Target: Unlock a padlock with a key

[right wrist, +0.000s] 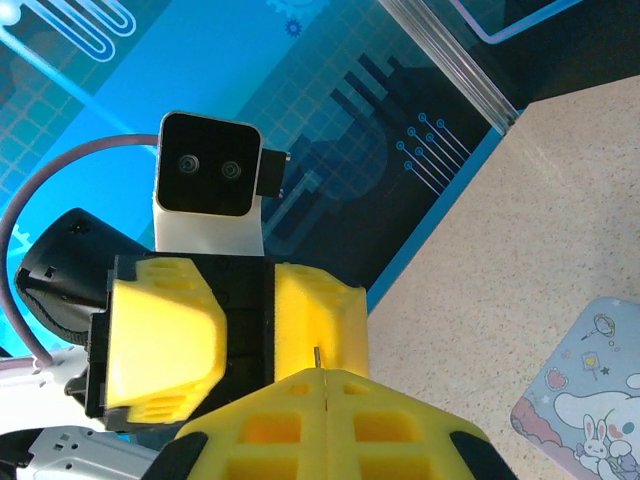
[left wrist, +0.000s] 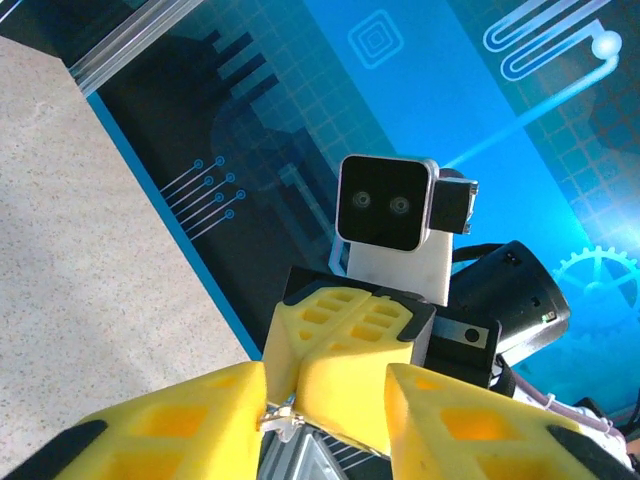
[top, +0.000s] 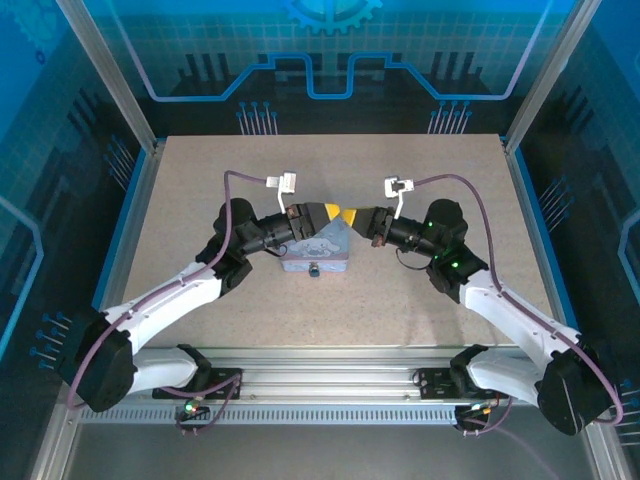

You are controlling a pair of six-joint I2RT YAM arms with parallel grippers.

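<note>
I'm holding both arms together above the tin box at mid-table. The right gripper [right wrist: 325, 385] is pinched shut on a thin metal sliver, which I take for the key [right wrist: 317, 356]. The left gripper [left wrist: 325, 395] has its fingers partly apart around the right one's tip; I can't see them pressing on anything. A small dark thing [top: 313, 268] on the box's near edge may be the padlock. I judge this the key-readying step; next comes lining it up with the keyhole.

A speckled beige table [top: 200, 180] sits inside blue circuit-patterned walls [top: 330, 50].
</note>
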